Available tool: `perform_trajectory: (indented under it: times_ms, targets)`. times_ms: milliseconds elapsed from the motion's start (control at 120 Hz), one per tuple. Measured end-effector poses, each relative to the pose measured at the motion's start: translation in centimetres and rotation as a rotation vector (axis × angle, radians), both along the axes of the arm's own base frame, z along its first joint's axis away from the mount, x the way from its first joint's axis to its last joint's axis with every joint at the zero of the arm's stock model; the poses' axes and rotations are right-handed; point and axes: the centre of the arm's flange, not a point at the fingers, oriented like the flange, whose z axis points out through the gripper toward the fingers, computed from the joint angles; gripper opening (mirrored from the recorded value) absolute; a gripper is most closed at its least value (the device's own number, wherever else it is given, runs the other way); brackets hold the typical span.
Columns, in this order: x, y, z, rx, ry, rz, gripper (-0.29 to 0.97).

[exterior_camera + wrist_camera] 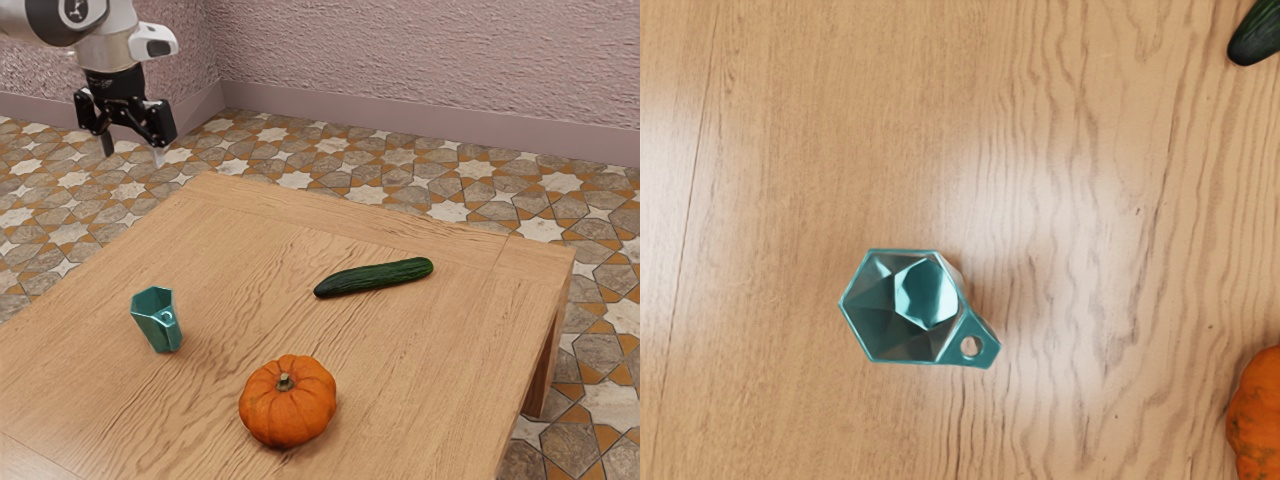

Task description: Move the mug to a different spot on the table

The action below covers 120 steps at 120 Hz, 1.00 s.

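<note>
On a wooden table (pixel 420 370), teal mug (pixel 157 318) standing, star-tiled floor (pixel 400 180), pink wall (pixel 400 50), claw (pixel 132 148) high above, spread apart.

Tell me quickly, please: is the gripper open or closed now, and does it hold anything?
Gripper: open, holding nothing; it hangs high above the table, well apart from the mug.

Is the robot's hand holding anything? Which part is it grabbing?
Nothing is held. The hand hangs open, high up, and the mug stands untouched on the table.
</note>
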Motion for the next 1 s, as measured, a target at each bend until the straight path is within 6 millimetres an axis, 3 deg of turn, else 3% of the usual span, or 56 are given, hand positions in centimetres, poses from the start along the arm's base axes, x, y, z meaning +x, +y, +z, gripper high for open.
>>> perform_trajectory:
  times_ms: [233,383,467,550,642,892,1000]
  targets:
    - [-1.0,0.5,0.7,-0.005,-0.017,0.019,0.68]
    - [-1.4,2.5,-0.9,-0.012,0.001,0.082,0.68]
    - [-1.7,2.1,-3.9,-0.020,0.028,0.154,0.68]
    - [-3.3,1.2,-8.4,-0.038,0.056,0.257,0.68]
    - [-4.0,0.8,-12.1,-0.055,0.054,0.408,0.68]
    - [-4.4,0.5,-19.8,-0.045,0.035,0.790,0.68]
    - [-4.7,0.6,-21.7,-0.044,0.016,0.916,0.68]
